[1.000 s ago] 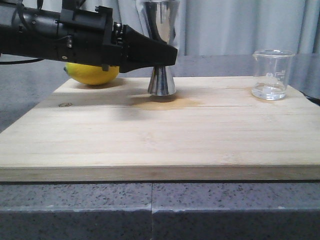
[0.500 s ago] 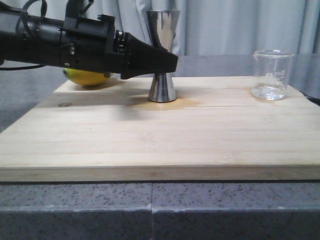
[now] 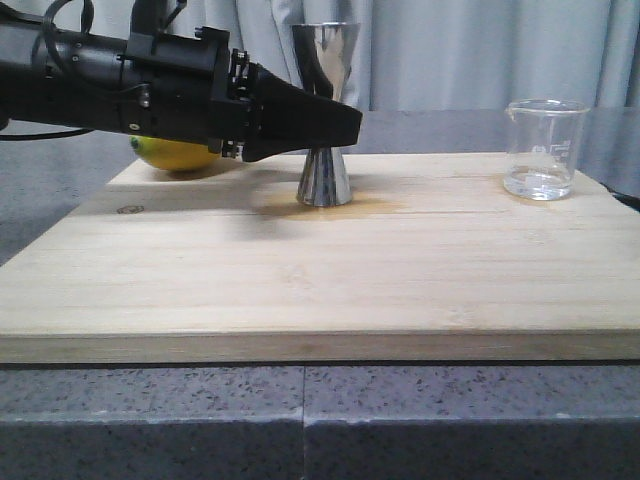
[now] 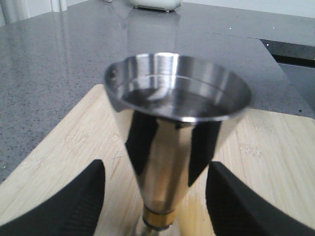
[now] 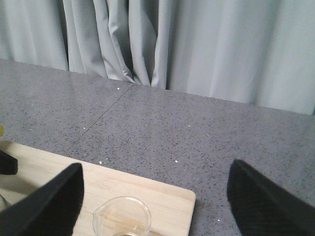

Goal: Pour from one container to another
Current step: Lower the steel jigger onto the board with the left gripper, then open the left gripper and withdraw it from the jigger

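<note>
Pale curtains are seen behind a wooden board (image 3: 320,290) where the empty steel jigger (image 3: 324,110), straddled by the open left gripper (image 4: 155,196), could be tipped over if closed on off-centre.

Pale grey pleated curtains (image 3: 470,50) across the whole back, hanging down to a speckled grey stone worktop (image 3: 300,420) with a thin seam along its surface. Soft, even light, faint sheen on the stone. White appliance (image 4: 151,5) at the far edge, blurred.
</note>
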You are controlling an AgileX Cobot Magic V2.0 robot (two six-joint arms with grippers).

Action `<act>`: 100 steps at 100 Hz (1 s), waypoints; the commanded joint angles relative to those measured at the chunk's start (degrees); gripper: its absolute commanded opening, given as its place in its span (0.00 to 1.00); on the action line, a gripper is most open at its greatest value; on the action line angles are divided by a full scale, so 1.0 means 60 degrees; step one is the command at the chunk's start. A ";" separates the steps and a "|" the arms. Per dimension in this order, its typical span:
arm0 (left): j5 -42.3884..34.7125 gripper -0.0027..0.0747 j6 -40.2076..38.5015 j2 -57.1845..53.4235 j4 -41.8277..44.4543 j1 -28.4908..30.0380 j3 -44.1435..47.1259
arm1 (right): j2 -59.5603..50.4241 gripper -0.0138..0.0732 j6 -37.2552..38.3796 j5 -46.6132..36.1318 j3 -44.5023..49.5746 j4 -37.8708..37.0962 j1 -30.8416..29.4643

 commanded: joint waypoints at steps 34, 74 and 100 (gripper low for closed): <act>-0.0799 0.67 -0.1806 -0.1733 0.0747 -0.0075 -0.0254 | -0.0167 0.78 -0.0016 -0.0795 -0.0355 0.0038 -0.0051; -0.2083 0.69 -0.5818 -0.3179 0.5086 -0.0075 -0.0953 | -0.0167 0.78 -0.0016 -0.0795 -0.0355 0.0038 -0.0051; -0.1571 0.69 -1.2474 -0.4324 1.2006 -0.0075 -0.2760 | -0.0173 0.78 -0.0008 -0.0076 -0.0378 0.0038 -0.0051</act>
